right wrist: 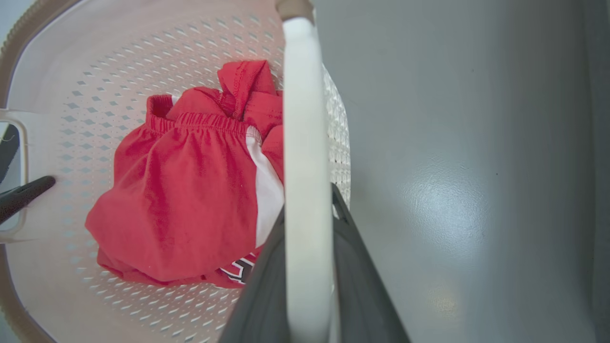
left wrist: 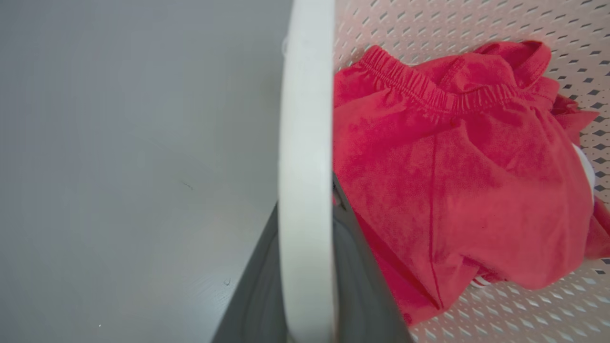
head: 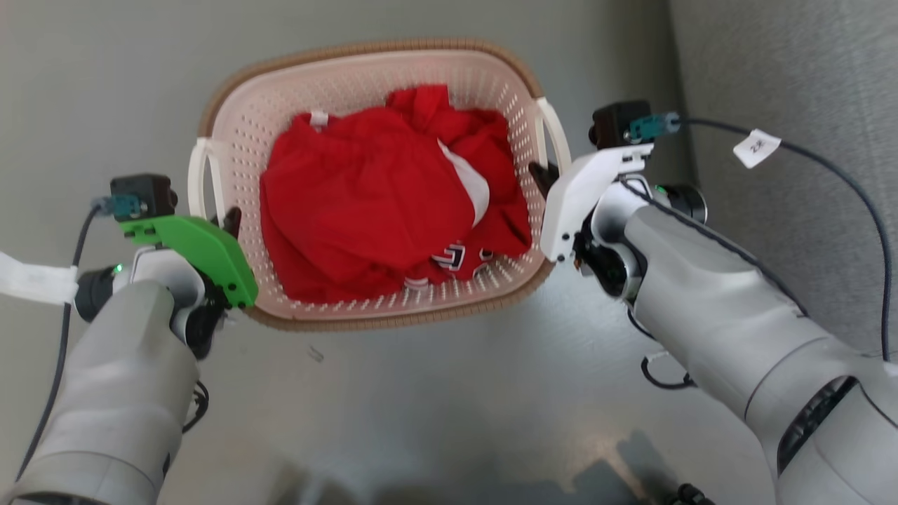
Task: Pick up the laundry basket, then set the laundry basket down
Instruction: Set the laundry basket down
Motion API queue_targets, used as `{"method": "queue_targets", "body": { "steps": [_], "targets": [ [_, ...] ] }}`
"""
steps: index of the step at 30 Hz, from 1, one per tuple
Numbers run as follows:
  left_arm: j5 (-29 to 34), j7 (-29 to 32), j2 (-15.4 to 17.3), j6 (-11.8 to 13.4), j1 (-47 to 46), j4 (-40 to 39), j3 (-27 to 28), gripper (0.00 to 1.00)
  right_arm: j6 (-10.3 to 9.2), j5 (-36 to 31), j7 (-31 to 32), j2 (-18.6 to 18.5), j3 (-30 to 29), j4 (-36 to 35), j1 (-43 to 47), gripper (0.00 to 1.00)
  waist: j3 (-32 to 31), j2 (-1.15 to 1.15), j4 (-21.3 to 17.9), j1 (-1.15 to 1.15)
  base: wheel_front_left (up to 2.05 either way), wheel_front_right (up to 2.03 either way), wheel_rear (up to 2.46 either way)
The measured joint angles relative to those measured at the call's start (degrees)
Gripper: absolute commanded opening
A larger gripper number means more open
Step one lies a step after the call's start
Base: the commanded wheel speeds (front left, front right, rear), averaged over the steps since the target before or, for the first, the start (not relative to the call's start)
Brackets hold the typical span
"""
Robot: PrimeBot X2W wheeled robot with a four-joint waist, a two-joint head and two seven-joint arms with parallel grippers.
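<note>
Over the grey floor [head: 435, 407], between both arms, was the laundry basket [head: 351, 81], stuffed with crumpled red clothes [head: 372, 196] with white trim. Lettering on them was too folded to read. Both the left gripper [head: 224, 223] and right gripper [head: 546, 179] were clamped on its white side handles.

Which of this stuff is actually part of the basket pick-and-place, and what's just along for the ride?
In the job:
- laundry basket
- left gripper, fingers either side of the left handle
- right gripper, same on the right handle

Just there:
- red clothing inside the basket
- tagged cable by the right arm
- grey floor
</note>
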Motion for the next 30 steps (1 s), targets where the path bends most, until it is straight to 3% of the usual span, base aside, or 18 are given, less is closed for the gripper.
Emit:
{"method": "queue_targets", "body": {
  "steps": [15, 30],
  "targets": [
    [1.13, -1.62, 0.20, 0.03, -5.34, 0.00, -0.03, 0.00, -0.35, -0.36, -2.00, -0.26, -0.11, 0.55, -4.99, 0.00, 9.14, 0.00, 1.78, 0.00, 0.00, 0.00, 0.00],
    [1.57, -4.23, -0.04, 0.03, -8.00, 0.62, -0.16, 0.00, -0.34, -0.36, -3.61, -0.40, 0.30, 1.52, -8.09, 0.00, 14.14, 0.00, 3.26, 0.00, 0.00, 0.00, 0.00]
  ]
}}
